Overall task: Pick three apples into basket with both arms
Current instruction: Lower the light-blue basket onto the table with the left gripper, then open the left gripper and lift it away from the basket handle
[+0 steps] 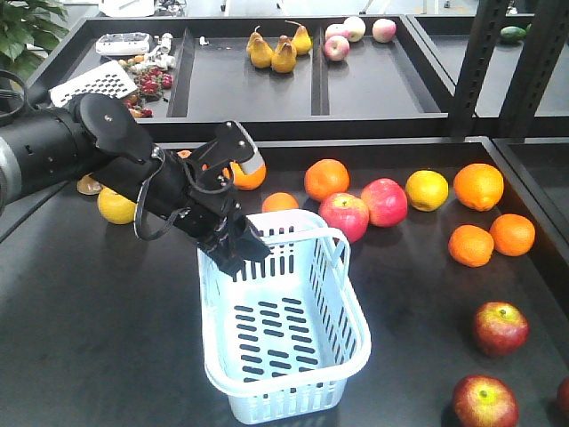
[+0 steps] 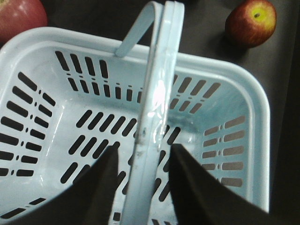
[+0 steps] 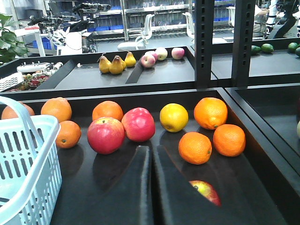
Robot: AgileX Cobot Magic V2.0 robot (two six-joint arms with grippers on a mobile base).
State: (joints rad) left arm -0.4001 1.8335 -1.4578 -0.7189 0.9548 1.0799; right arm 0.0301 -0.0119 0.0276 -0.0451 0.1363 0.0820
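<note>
**Left arm.** The black claw left pincer (image 1: pixel 233 247) hangs over the far left end of the pale blue-white slotted plastic basket (image 1: pixel 284 402). In the left wrist view its fingers (image 2: pixel 101 187) are spread, one on each side of the basket's paired loop handles (image 2: pixel 157 93). The handles stand upright together, with a gap on both sides, so nothing is pinched. The basket is empty and sits near centre on the dark bench (image 1: pixel 89 338).

**Right arm.** The right pincer (image 3: pixel 151 154) shows only in its own wrist view. Its fingers are pressed together down to a thin slit and hold nothing.

**Targets.**
- One dark maroon-red, yellow-flecked apple (image 1: pixel 500 327) lies at the near right, well apart from the basket.
- A second apple (image 1: pixel 484 402) lies nearer.
- A dark red sliver (image 1: pixel 564 396) at the right edge is probably the third apple, but it is too cropped to confirm.
- In the right wrist view one apple (image 3: pixel 206 191) is half hidden by the right pincer.

The brighter pink-red apples (image 1: pixel 344 216) and the oranges (image 1: pixel 477 185) are not wanted.

**Handling (judgement).**
- The apples look firm, smooth-skinned and round, so they will likely roll if nudged and slip if gripped off-centre.
- Take hold from above, across the widest girth, with moderate squeeze to avoid bruising.
- The basket looks light and stiff. If it is held by the hinged handles it may swing or tilt, so steady it before any drop.
</note>
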